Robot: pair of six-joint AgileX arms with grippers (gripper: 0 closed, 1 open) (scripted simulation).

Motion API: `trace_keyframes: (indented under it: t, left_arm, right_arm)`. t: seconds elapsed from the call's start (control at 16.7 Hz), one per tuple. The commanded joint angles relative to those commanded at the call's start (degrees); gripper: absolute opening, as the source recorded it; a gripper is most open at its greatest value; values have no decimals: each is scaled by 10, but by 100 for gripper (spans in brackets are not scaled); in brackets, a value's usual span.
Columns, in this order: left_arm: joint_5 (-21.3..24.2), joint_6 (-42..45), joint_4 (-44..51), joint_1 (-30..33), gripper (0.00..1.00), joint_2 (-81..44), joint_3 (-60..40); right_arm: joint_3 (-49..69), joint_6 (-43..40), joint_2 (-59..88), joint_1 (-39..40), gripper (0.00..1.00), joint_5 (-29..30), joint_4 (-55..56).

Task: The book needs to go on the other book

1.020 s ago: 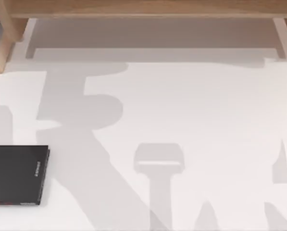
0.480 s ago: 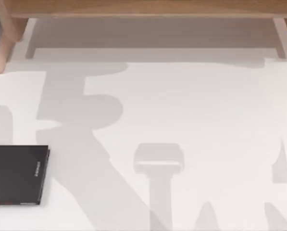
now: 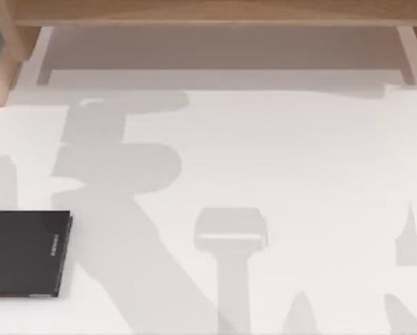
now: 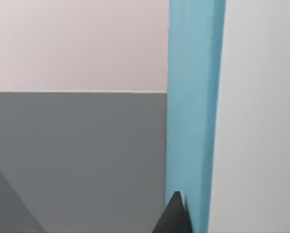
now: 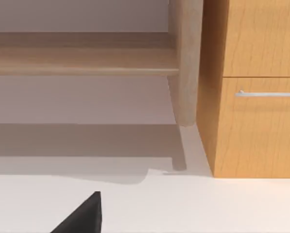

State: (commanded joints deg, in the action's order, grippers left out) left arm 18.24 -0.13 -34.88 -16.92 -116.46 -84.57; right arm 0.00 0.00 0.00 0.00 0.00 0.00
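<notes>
Top view: a smooth, matte white tabletop (image 3: 285, 153) crossed by soft grey shadows of the arms. The other book (image 3: 25, 253), a thin, flat black rectangle with small pale lettering near its right-hand edge and a reddish trim line along its lower edge, lies flat at the lower left of the frame, cut off by the left border. A light wooden shelf (image 3: 208, 12) with a visible grain spans the upper edge of the frame; its upright posts descend at the upper left and upper right corners.

Left wrist view: the book (image 4: 193, 111) appears as a tall, plain teal-blue band with straight edges, running from the top of the frame to the bottom, right of centre. A dark, pointed fingertip (image 4: 174, 216) of the left tool sits against the band at the lower edge of the frame; whether the left tool is apart or clamped cannot be told.

Right wrist view: a dark, wedge-shaped fingertip (image 5: 84, 216) of the right tool shows at the lower left over the white tabletop; its state cannot be told. Beyond stand a rounded wooden post (image 5: 185, 63) and a wood-grain cabinet (image 5: 256, 121) with a slim metal drawer handle (image 5: 268, 93) at the right of the frame.
</notes>
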Motion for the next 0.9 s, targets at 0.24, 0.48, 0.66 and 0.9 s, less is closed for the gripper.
trace_keyframes:
  t: [0.24,0.48,0.66,0.9]
  left_arm:
    - [6,-5,-44,-29,0,27,-2]
    - [5,0,-8,-19,0,25,1]
    - [3,1,30,4,0,14,13]
    - [2,1,33,8,0,13,15]
  right_arm:
    - [0,0,0,0,100,0,0]
    - [0,0,0,0,100,0,0]
    - [0,0,0,0,100,0,0]
    - [0,0,0,0,100,0,0]
